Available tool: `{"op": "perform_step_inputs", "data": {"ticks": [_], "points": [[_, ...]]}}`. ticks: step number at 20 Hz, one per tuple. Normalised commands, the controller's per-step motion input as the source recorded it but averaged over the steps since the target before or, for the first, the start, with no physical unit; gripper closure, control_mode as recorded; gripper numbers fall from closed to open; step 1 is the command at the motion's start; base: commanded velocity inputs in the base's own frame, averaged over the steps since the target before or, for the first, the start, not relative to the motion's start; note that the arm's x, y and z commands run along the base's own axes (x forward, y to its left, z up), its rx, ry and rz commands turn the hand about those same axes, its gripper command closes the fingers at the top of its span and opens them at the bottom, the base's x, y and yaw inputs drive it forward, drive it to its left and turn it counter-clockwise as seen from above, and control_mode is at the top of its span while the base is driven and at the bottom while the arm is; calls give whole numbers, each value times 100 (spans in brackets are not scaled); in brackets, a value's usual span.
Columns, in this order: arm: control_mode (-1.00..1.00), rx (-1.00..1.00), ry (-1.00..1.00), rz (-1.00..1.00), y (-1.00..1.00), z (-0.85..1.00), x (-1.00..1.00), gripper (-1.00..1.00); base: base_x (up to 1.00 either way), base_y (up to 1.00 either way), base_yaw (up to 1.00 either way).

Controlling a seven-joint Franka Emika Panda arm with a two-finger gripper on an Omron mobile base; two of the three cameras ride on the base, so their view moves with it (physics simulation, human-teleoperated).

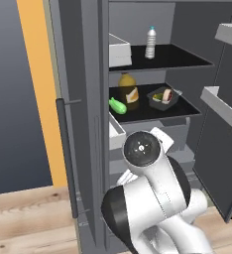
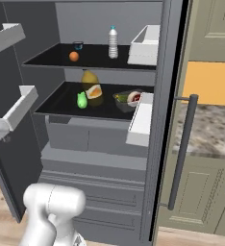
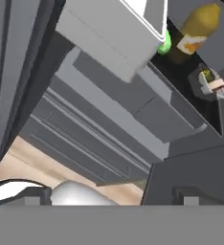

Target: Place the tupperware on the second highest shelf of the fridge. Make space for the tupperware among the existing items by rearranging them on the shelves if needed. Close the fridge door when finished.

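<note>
Left base view: the tupperware (image 1: 163,98) sits on a black shelf (image 1: 187,108) in the fridge (image 1: 83,124), beside a yellow bottle (image 1: 128,88) and green vegetable (image 1: 117,105).

Right base view: a water bottle (image 2: 113,43) stands one shelf higher.

Hand view: the gripper's jaws are spread wide, holding nothing; the tupperware (image 3: 210,84) lies far ahead, up right.

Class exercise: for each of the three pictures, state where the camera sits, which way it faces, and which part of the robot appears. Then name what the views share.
Left base view: behind the arm's left, facing the open fridge; white arm lower right.
Right base view: behind its right, facing the same shelves; arm lower left.
Hand view: on the hand, tilted, looking at the lower drawers.
Shared: all three show the tupperware beside the yellow bottle.
</note>
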Motion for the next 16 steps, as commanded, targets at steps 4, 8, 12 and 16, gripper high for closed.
{"op": "perform_step_inputs", "data": {"ticks": [4,8,12,16], "points": [[-100,-31,0,1,99,-3,1,-100,0,0,0],[-100,-28,0,0,95,-17,14,-100,0,0,0],[-100,-28,0,0,87,-26,27,-100,0,0,0],[-100,-30,0,0,86,-40,52,-100,0,0,0]]}}
